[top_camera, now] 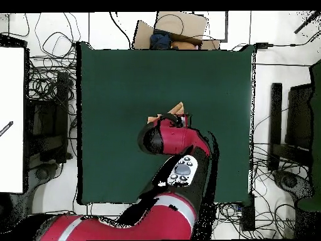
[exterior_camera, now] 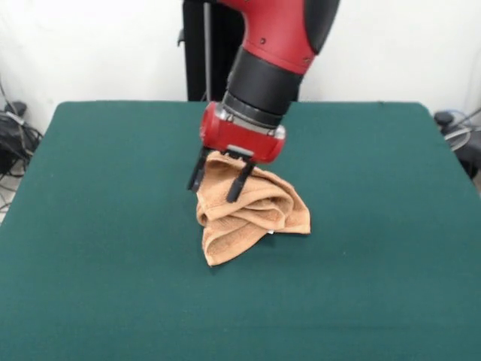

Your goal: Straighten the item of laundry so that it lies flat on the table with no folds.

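Green felt table carries a crumpled towel, the parted pincer above its top fold.

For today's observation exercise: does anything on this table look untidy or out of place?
Yes. The towel is bunched into a crumpled heap near the middle of the green table, with folds stacked over each other instead of lying flat. The pincer stands at the heap's far edge, both fingers above the cloth.

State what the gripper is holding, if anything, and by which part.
The gripper appears to hold nothing: its fingers stand spread above the top of the crumpled towel, not pinched on it.
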Controlling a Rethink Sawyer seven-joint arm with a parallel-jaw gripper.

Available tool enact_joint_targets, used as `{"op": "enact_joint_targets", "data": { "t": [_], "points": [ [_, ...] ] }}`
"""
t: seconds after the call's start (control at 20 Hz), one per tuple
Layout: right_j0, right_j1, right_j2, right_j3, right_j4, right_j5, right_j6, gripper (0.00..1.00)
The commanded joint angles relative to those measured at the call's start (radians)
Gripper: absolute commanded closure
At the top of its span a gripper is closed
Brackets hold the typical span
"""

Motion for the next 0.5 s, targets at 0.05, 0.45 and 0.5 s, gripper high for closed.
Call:
{"op": "enact_joint_targets", "data": {
  "t": [0.05,0.45,0.5],
  "points": [
    [-0.048,0.057,0.140,0.003,-0.056,-0.071,0.113,0.00],
    [-0.098,0.069,0.223,0.025,-0.047,-0.103,0.147,0.00],
    [-0.108,0.071,0.236,0.027,-0.050,-0.107,0.145,0.00]
  ]
}}
